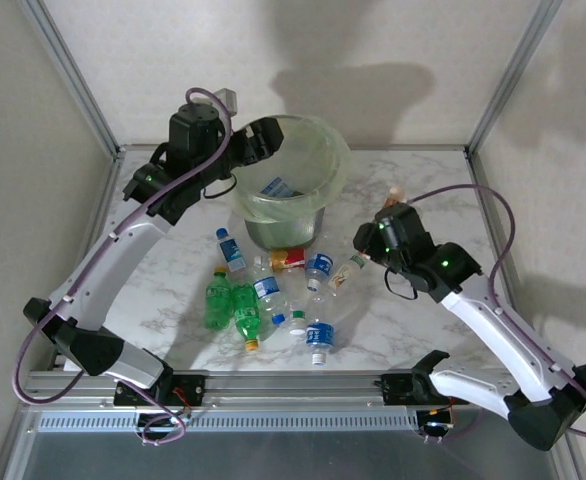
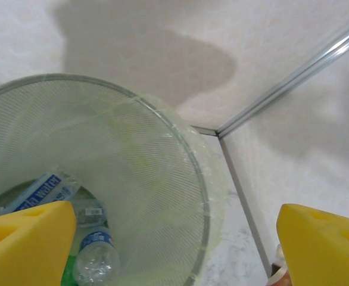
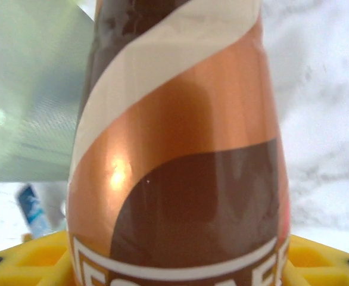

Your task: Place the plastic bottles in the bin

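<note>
The place is a robotics lab test cell: a white marble-patterned tabletop (image 1: 173, 330) is boxed in by silver aluminium frame posts (image 1: 73, 75) and plain white wall panels (image 1: 393, 60), and two white-and-black robot arms (image 1: 123, 250) are bolted to a slotted aluminium rail (image 1: 293, 385).

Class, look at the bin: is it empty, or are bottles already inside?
Not empty. Looking down into the bin, a clear blue-banded bottle and a blue-labelled one lie at its bottom.

Cut off by frame edges: top and base of brown bottle (image 3: 180, 149), near rim of bin (image 2: 153, 179). Partly hidden by pad (image 2: 25, 244): bottles (image 2: 97, 261) inside.
</note>
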Tool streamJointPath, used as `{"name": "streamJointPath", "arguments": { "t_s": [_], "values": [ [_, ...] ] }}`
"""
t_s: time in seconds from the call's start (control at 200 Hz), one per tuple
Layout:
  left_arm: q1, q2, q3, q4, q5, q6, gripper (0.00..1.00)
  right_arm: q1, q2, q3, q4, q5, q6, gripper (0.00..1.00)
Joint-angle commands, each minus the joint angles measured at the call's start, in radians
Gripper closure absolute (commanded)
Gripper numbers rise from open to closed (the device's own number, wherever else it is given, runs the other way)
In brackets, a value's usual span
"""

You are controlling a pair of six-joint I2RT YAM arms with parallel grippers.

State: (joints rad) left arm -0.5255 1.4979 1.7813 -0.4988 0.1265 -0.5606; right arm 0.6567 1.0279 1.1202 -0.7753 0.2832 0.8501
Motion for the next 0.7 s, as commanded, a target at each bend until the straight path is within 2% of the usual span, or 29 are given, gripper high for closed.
{"name": "streamJointPath", "arguments": {
  "t_s": [0.0,0.175,0.37,0.521,0.696],
  "values": [
    [0.010,0.031,0.060,-0.006,0.113,-0.017,0.12,-0.006,-0.014,0.067,0.070,0.013,-0.135,0.44],
    [0.009,0.077,0.109,-0.004,0.282,-0.042,0.12,0.016,-0.018,0.115,0.194,-0.111,-0.258,0.44],
    [0.011,0.107,0.127,0.018,0.405,-0.063,0.12,0.033,0.016,0.171,0.268,-0.264,-0.347,0.44],
    [0.009,0.128,0.127,0.075,0.512,-0.096,0.07,0.100,0.076,0.231,0.266,-0.283,-0.386,0.44],
    [-0.002,0.134,0.127,0.141,0.591,-0.128,0.08,0.150,0.142,0.289,0.264,-0.287,-0.414,0.44]
  ]
}}
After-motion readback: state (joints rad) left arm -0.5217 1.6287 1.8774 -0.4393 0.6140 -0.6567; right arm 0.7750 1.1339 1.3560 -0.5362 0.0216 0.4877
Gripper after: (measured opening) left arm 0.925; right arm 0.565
